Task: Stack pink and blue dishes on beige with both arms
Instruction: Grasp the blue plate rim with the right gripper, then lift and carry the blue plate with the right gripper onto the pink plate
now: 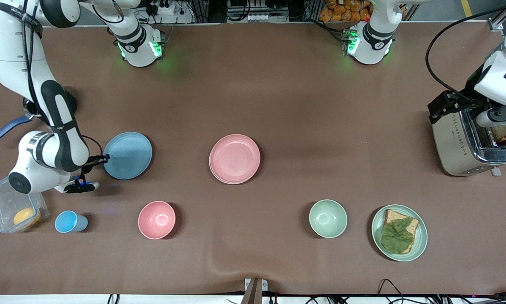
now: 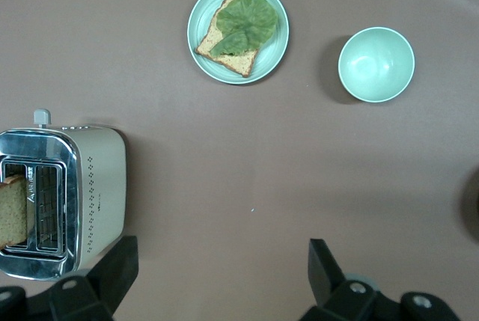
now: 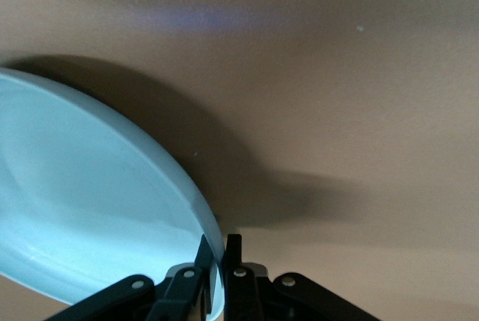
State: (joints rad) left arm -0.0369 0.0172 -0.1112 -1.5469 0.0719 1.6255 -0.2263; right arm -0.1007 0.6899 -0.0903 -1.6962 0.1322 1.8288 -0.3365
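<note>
Pink plate (image 1: pixel 234 158) at frame centre sits on the table. Right gripper (image 1: pixel 102 159), mid-left, pinches blue plate (image 1: pixel 128 155) by its rim (tilted, apparently lifted). Next: carry it over the pink. Left gripper (image 2: pixel 224 276), spread wide and empty, waits above toaster (image 1: pixel 468 141).

- We see the light blue plate (image 1: pixel 128 155), flat, round and matte with a low rim, toward the right arm's end of the table; the right gripper (image 1: pixel 102 159) pinches its rim, and in the right wrist view the plate (image 3: pixel 90 209) looks tilted above its shadow
- We see the pastel pink plate (image 1: pixel 234 158) lying level at mid-table
</note>
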